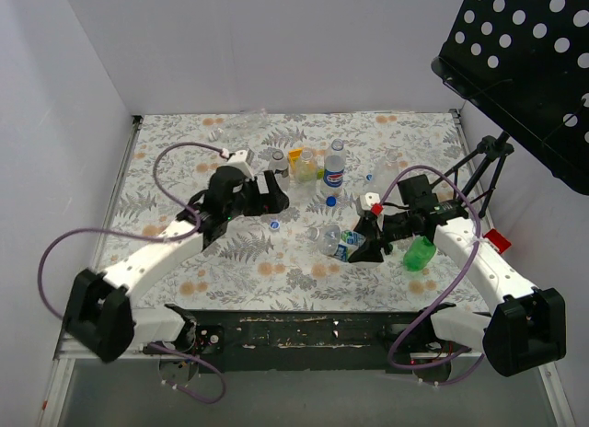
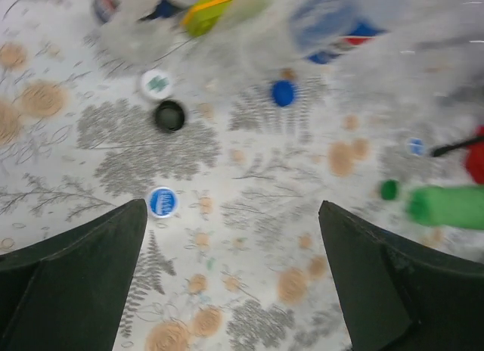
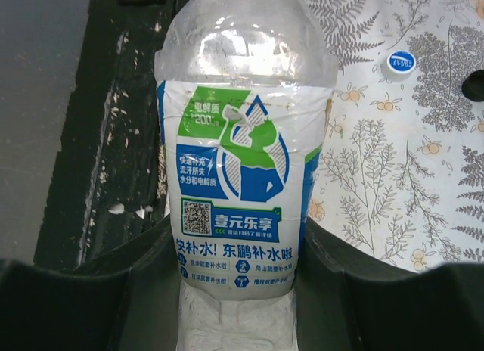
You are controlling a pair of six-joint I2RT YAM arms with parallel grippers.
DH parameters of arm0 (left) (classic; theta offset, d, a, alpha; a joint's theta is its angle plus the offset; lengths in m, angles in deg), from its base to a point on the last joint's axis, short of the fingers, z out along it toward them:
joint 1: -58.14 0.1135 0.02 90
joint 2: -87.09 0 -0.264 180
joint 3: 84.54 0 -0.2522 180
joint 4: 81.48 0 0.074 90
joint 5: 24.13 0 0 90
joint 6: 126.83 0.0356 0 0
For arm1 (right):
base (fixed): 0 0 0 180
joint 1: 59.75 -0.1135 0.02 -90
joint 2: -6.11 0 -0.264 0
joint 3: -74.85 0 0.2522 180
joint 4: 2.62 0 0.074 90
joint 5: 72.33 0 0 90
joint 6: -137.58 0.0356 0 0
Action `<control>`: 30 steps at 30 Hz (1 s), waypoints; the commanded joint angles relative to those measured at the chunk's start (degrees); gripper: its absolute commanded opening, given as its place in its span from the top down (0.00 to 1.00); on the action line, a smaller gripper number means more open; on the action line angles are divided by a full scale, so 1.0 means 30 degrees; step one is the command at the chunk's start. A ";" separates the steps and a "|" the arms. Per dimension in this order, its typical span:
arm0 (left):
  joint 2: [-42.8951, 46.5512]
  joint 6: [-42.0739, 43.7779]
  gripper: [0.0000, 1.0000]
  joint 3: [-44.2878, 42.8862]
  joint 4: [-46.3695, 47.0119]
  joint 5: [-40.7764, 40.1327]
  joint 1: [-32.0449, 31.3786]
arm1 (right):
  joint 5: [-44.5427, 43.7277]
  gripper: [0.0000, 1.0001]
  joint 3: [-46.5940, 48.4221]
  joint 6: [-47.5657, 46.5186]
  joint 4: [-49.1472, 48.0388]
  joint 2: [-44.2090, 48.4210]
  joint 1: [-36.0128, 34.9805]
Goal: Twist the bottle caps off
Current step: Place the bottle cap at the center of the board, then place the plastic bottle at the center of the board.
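open tablecloth (image 1: 267,266) near centre; bottles (image 1: 333,167) crowd beyond; tripod (image 1: 486,169) far right.

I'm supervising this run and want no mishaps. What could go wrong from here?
The open left gripper hovers over loose caps; lowering could scatter the blue-and-white cap by its finger. The right gripper clamps a clear labelled bottle, which might buckle or slip. The green bottle lying beside the right arm could get knocked.

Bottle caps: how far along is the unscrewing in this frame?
Done: loose on the table lie a blue-and-white cap, black cap, white cap, blue cap and green cap. In hand: right tool grips a labelled bottle, neck pointing left; left tool open, empty. The upright bottle at the back looks uncapped.
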 commanded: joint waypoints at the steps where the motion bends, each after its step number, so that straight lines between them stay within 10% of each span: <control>1: 0.5482 0.1394 0.02 0.1953 0.3093 0.6015 0.0705 | 0.2283 0.84 -0.0094 0.2776 -0.2033 0.0414 0.0300; 13: 0.5668 -0.6751 0.02 0.2311 0.9865 1.8327 0.1588 | 0.3810 0.84 -0.2233 1.0957 -0.9068 0.1000 0.0564; 30: 0.2443 -0.5817 0.26 0.0611 0.9046 1.6078 -0.1518 | 0.3986 0.84 -0.2526 1.1367 -0.9596 0.0795 0.0564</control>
